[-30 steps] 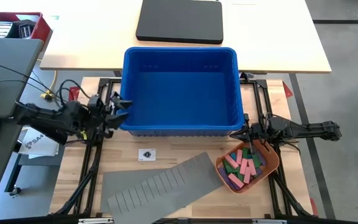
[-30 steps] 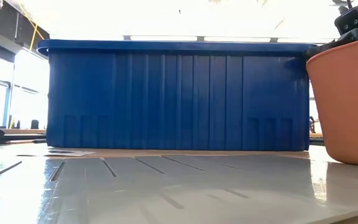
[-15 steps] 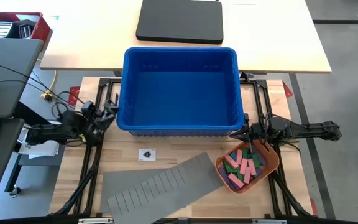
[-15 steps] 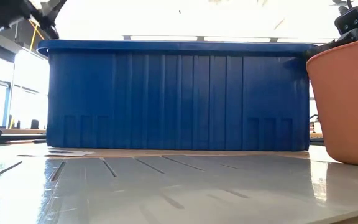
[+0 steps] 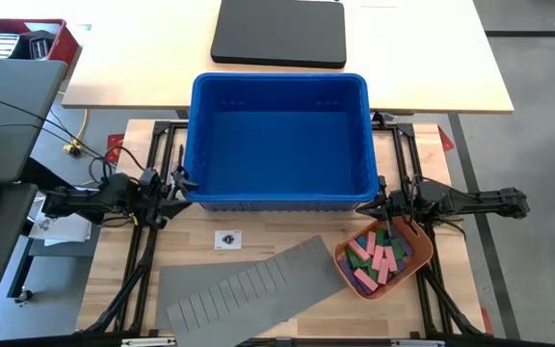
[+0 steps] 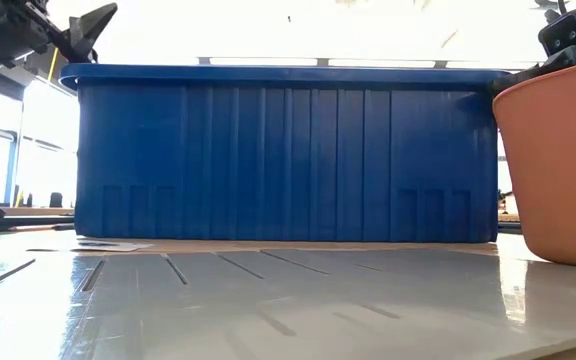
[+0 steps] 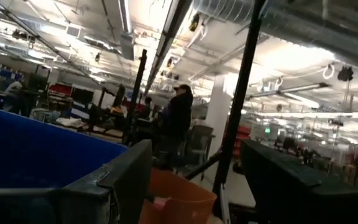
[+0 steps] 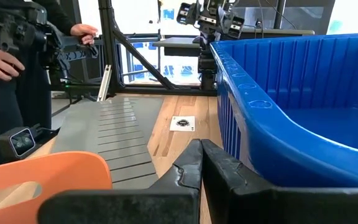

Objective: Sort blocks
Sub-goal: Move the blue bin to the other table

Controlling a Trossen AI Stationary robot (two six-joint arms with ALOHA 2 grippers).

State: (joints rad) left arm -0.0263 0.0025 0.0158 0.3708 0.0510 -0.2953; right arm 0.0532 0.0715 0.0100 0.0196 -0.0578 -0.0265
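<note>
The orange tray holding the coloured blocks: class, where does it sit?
In the high view the orange tray sits front right on the table, beside the grey divider sheet, just below the right tool and the blue bin.

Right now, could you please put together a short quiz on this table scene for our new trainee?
1. True or false: the blue bin holds blocks.
2. Where do the blocks lie? A) on the grey divider sheet B) in the orange tray C) in the blue bin
3. Fill in: the right claw is ____ and sits at the orange tray's rim, while the left claw is open beside the blue bin's left front corner.

Key: 1 false, the bin is empty; 2 B; 3 shut.
</note>
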